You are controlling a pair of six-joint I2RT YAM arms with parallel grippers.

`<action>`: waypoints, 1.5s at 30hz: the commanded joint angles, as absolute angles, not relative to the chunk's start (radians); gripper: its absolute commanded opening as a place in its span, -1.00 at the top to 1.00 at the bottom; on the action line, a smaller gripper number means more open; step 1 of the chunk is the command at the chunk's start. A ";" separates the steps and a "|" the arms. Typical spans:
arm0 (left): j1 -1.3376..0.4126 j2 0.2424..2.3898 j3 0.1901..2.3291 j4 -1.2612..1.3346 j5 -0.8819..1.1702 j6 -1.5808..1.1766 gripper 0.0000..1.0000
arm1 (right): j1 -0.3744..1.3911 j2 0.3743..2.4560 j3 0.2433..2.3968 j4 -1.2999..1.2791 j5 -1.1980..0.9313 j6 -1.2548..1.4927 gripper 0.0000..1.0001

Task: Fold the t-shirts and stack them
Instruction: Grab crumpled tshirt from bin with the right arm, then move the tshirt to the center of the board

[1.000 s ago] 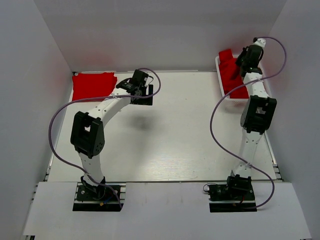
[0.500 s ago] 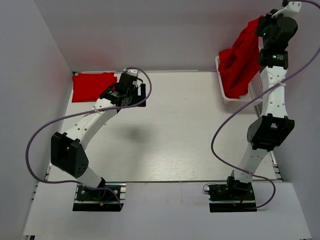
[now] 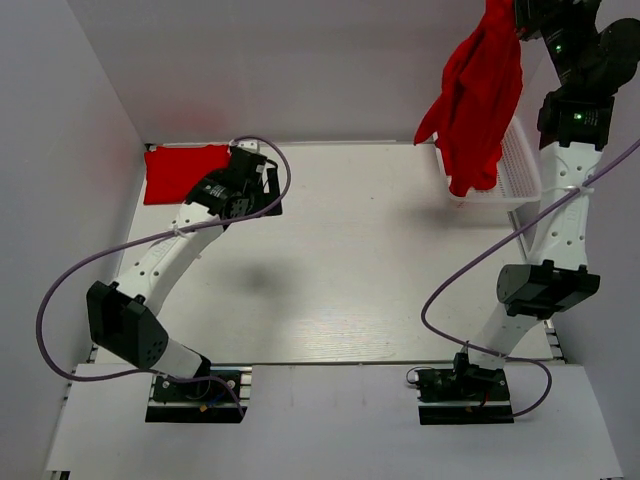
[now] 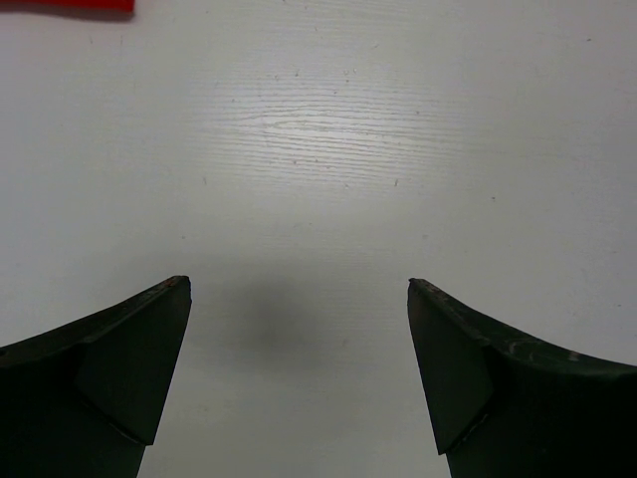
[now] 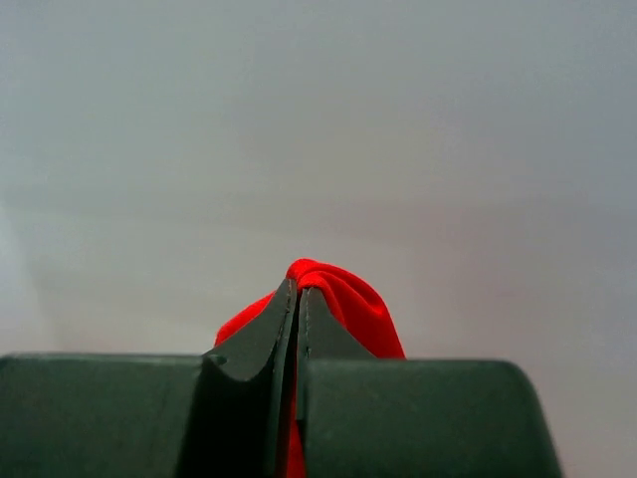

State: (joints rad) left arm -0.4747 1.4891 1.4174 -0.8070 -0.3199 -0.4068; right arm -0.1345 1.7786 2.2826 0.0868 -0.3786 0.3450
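I see a white table [image 3: 350, 270]. High over its far right corner, a red t-shirt [image 3: 478, 95] hangs from my right gripper [image 5: 298, 294], jaws pinched tight on a bunch of cloth, above the white basket [image 3: 522, 165]. A folded t-shirt [image 3: 180, 172] lies far left. My left gripper [image 4: 299, 289] hovers near it, spread wide over bare tabletop.

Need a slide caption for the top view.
Right tool holds a red t-shirt above the basket; left tool open beside the folded t-shirt.

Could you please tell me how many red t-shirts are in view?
2. A folded t-shirt lies at the far-left corner of the table; a hanging t-shirt dangles from the right gripper over the white basket, and may hide others inside it.
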 commanded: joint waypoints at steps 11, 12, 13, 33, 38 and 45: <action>-0.471 1.316 1.439 -0.992 -0.393 -0.506 -1.00 | -0.002 1.781 2.358 0.512 -0.748 0.805 1.00; -0.471 1.316 1.439 -0.992 -0.393 -0.506 -1.00 | 0.056 1.784 2.350 0.511 -0.765 0.793 1.00; -0.471 1.304 1.439 -1.002 -0.402 -0.506 -1.00 | 0.070 1.787 2.330 0.500 -0.788 0.789 1.00; -0.471 1.278 1.368 -1.074 -0.420 -0.535 -1.00 | 0.437 1.698 1.077 0.354 -0.786 0.236 1.00; -0.471 1.324 1.359 -1.074 -0.385 -0.526 -1.00 | 0.483 1.755 1.023 0.215 -0.695 0.121 1.00; -0.471 1.377 1.322 -1.052 -0.318 -0.526 -1.00 | 0.500 1.755 1.132 0.002 -0.532 0.025 -0.80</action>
State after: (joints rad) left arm -0.4740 1.3720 1.3388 -1.0649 -0.3569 -0.5240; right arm 0.4938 1.7737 1.0519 0.0818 -0.6319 0.1165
